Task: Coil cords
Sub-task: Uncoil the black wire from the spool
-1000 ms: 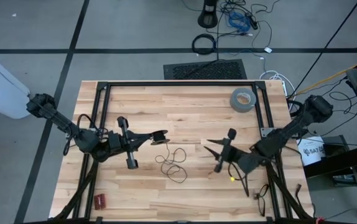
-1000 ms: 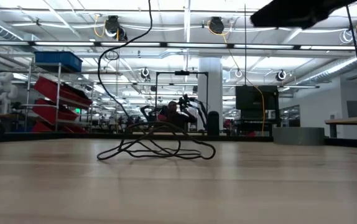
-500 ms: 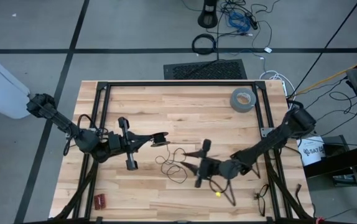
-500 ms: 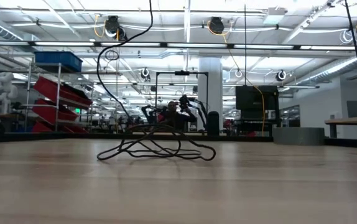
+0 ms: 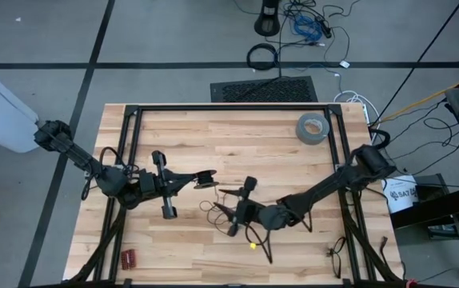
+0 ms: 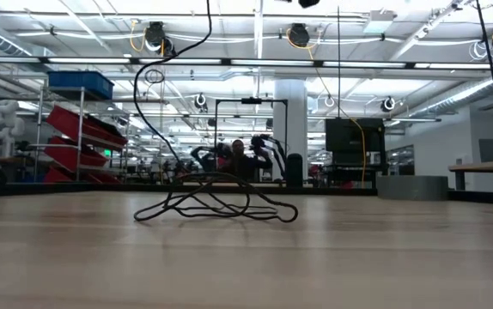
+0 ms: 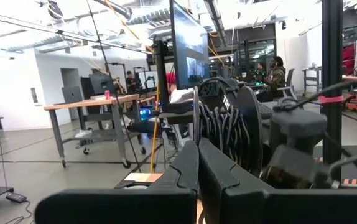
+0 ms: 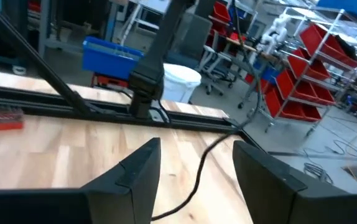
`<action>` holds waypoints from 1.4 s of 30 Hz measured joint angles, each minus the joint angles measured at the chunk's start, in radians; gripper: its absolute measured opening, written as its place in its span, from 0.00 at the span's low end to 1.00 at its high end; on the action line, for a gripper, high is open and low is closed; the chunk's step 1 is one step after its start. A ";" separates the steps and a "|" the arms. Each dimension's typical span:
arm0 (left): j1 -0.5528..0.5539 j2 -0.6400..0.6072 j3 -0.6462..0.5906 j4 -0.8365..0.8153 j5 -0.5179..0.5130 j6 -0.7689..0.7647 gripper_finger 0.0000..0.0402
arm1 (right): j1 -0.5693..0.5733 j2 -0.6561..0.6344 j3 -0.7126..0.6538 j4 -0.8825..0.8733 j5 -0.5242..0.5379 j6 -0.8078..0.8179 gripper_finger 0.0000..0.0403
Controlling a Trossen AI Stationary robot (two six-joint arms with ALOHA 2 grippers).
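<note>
Moved: my right tool [image 5: 228, 213], fingers half open, swung across the table [image 5: 293, 160] to the cord [image 5: 220, 210]. Cord: loose tangle at table centre, well under it. Left tool [image 5: 191, 179]: shut, beside the tangle; right nearer.

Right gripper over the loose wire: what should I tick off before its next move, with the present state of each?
1. Right gripper open: ok, fingers spread apart.
2. Wire between those fingers: ok, a strand runs through the gap in the right wrist view.
3. Right gripper down at the wire: not yet, well above the table.
4. Left gripper shut: ok.
5. Left gripper holding the wire's end: ok, on the spool it holds.
6. Wire loose on the table: ok, uncoiled tangle.
</note>
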 joint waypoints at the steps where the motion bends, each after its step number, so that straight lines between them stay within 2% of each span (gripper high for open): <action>1: 0.000 0.000 0.000 0.000 0.001 0.000 0.00 | -0.005 0.005 0.000 -0.002 -0.001 0.000 0.46; 16: 0.000 0.001 0.000 0.000 0.011 0.000 0.00 | -0.027 0.013 0.000 0.039 -0.004 -0.020 0.43; 23: 0.000 0.001 0.000 0.000 0.011 -0.001 0.00 | -0.027 0.013 0.000 0.063 -0.059 -0.037 0.25; 28: 0.000 0.001 0.000 0.000 0.011 -0.003 0.00 | -0.027 0.013 0.000 0.062 -0.060 -0.034 0.12; 31: 0.000 0.001 0.000 0.000 0.011 -0.004 0.00 | -0.027 0.013 0.000 0.061 -0.061 -0.031 0.08; 36: 0.000 0.001 0.000 0.000 0.011 -0.018 0.00 | -0.033 0.013 0.000 0.052 -0.061 -0.012 0.08; 42: 0.000 0.001 0.000 0.000 0.011 -0.018 0.00 | -0.041 0.013 0.000 0.046 -0.085 0.014 0.16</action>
